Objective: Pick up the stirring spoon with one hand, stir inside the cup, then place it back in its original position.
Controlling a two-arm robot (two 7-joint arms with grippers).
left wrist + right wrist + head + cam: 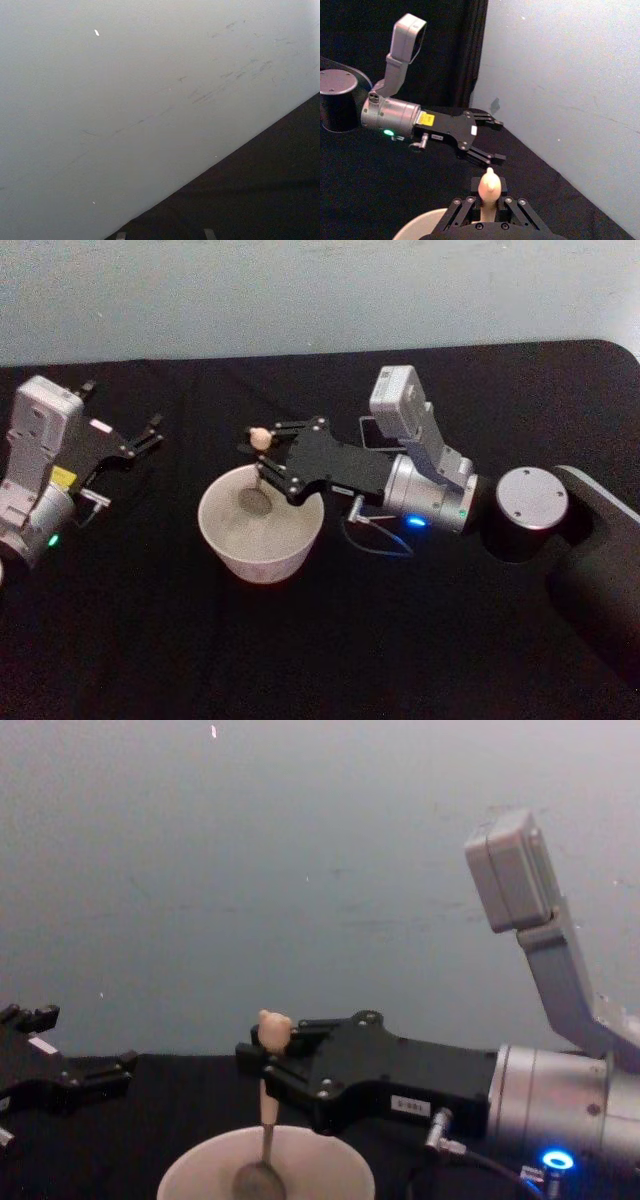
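Observation:
My right gripper [262,455] is shut on the stirring spoon [258,475] just under its beige bear-head knob. The spoon hangs upright, its shiny bowl down inside the off-white cup [222,540] near the middle of the table. From the chest view, the spoon [265,1115] drops from the gripper [262,1060] into the cup [190,1170]. The right wrist view shows the knob [487,186] standing between the fingers, above the cup rim [417,226]. A dark square-mouthed holder [368,436] peeks out behind the right wrist. My left gripper [148,436] rests open, off to the cup's left.
The table [330,650] is covered in black cloth, and a pale wall [300,290] runs along its far edge. The right arm's dark base [530,502] sits at the right. Bare cloth lies in front of the cup.

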